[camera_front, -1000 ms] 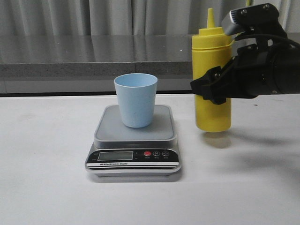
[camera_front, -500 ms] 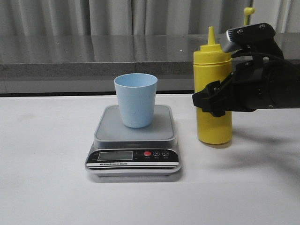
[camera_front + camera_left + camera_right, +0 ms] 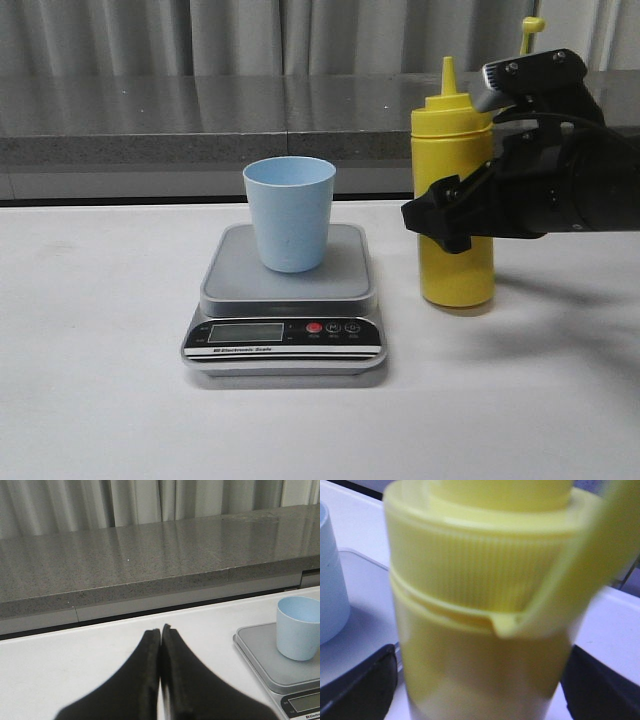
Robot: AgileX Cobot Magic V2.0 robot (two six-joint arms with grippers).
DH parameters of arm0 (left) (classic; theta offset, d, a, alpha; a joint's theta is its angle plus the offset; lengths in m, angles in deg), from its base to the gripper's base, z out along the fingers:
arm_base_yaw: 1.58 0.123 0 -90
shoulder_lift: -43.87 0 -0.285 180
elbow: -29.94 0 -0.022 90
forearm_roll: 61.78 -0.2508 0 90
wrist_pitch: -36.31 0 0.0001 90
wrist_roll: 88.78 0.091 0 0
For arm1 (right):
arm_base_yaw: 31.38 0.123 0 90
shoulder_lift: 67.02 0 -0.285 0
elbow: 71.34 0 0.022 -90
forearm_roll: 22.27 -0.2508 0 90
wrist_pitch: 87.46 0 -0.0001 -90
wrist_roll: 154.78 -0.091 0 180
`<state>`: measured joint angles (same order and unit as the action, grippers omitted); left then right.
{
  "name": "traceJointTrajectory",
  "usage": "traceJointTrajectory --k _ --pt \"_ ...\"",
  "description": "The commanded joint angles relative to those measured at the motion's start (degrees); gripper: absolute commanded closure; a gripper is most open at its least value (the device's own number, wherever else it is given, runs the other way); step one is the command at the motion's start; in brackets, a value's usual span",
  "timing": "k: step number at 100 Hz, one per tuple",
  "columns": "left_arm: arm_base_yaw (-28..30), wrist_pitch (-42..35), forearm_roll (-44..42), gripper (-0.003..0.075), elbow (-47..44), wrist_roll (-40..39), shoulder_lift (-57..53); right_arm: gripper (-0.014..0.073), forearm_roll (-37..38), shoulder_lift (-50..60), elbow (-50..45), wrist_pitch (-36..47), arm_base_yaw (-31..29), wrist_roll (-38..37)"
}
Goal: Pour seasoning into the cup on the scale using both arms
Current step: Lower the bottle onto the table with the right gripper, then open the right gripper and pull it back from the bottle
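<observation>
Your right gripper (image 3: 440, 222) sits at mid-height around the seasoning bottle (image 3: 455, 260), which stands upright on the white table (image 3: 100, 350) just to the right of the scale (image 3: 285, 300); in the right wrist view a black finger (image 3: 357, 682) shows on each side of the yellow body with a sliver of gap at the edges, so you cannot tell whether the jaws are pressing the bottle or only bracketing it. The bottle's tethered cap (image 3: 532, 24) is off the nozzle and sticks up behind the arm. The pale blue cup (image 3: 290, 213) stands upright on the scale's platform, toward its back, well clear of the bottle. Your left gripper (image 3: 160, 632) shows only in its own wrist view, fingers pressed together with nothing between them, hanging above the table to the left of the scale
</observation>
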<state>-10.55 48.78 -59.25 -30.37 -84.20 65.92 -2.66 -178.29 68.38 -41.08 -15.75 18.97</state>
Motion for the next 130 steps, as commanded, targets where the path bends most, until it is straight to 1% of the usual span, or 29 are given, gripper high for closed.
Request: traceJointTrajectory --k 1,30,50,130 --pt "0.21 -4.42 0.05 0.074 1.79 -0.15 0.45 -0.0053 -0.61 2.33 1.02 4.45 -0.43 0.53" --pt "0.21 -4.42 0.05 0.074 1.79 -0.15 0.45 -0.0053 -1.0 2.61 -0.11 4.3 -0.43 0.53" --pt "0.21 -4.42 0.05 0.074 1.79 -0.15 0.45 -0.0053 -2.93 4.59 -2.82 4.41 -0.43 0.53" --pt "0.21 -4.42 0.05 0.074 1.79 -0.15 0.45 -0.0053 -5.48 13.65 -13.7 4.36 -0.43 0.53"
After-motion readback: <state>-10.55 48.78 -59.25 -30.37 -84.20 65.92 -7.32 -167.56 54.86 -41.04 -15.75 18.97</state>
